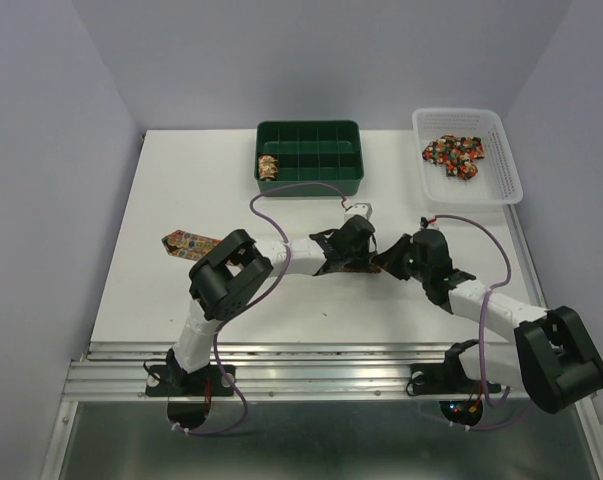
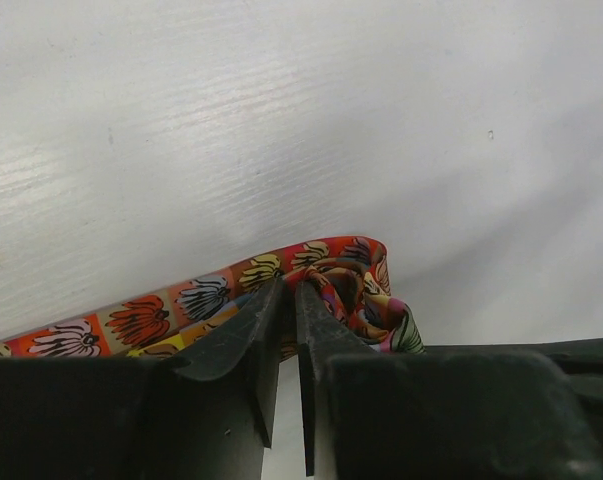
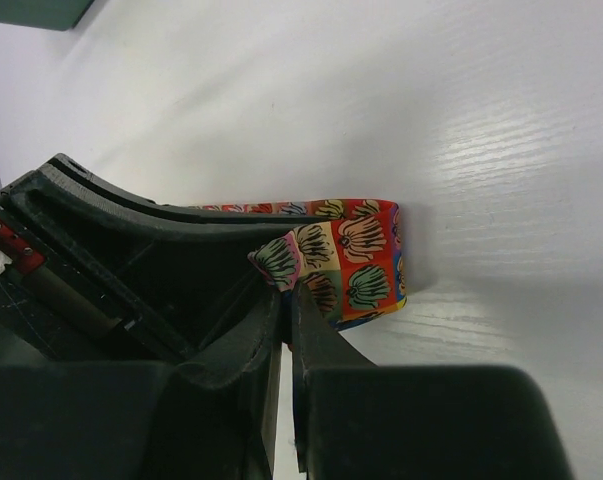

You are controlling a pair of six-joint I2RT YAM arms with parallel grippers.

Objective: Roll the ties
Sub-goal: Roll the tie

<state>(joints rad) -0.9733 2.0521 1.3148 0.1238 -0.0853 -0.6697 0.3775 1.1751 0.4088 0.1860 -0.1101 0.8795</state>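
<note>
The top view is showing the full layout. The left gripper (image 1: 359, 260) and right gripper (image 1: 387, 262) are meeting at the middle of the bench (image 1: 201, 180), over one end of the flat tie (image 1: 189, 242). The tie's pointed end is lying well to the left, beyond the left arm. At the far side, a rolled tie (image 1: 268, 167) is sitting in a left-hand compartment of the green tray (image 1: 311, 186). Loose ties (image 1: 453, 152) are lying in the white basket (image 1: 506, 175) at the far right.

Only the wrist views are showing the grip:
- Right wrist view: the jaws are pressing together on a corner of the tie, which is curling into a short loop on edge.
- Left wrist view: the jaws are standing a thin slit apart at the fold. Whether they are pinching fabric cannot be told.

The print is showing red and orange squares with fan-shaped motifs.
</note>
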